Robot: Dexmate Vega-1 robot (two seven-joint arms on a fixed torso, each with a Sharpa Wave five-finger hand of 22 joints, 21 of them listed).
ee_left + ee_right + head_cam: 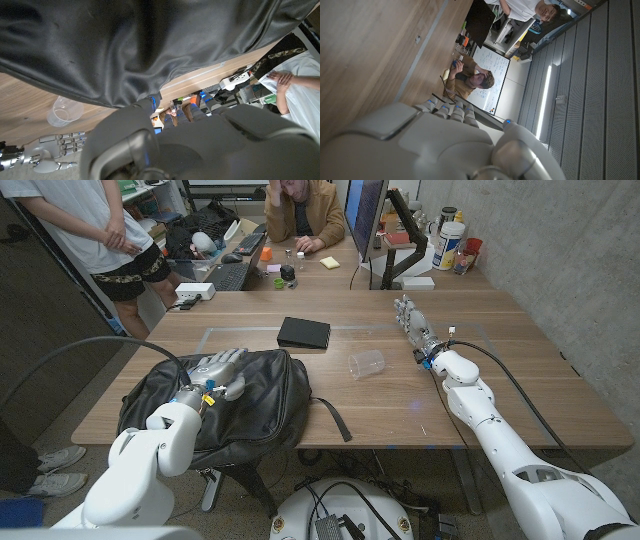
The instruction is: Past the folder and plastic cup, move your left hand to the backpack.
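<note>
Left hand (218, 370) rests on the black fabric backpack (250, 405) at the table's near left, fingers spread, gripping nothing. Beyond, the clear plastic cup (367, 363) lies sideways, contents indiscernible. Black folder (303, 332) farther. Right hand (413, 322) open, apart.

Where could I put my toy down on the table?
Bare wood lies right of the plastic cup, below the right hand, and along the far edge behind the folder. The left side is crowded: the backpack with the left hand on it.
</note>
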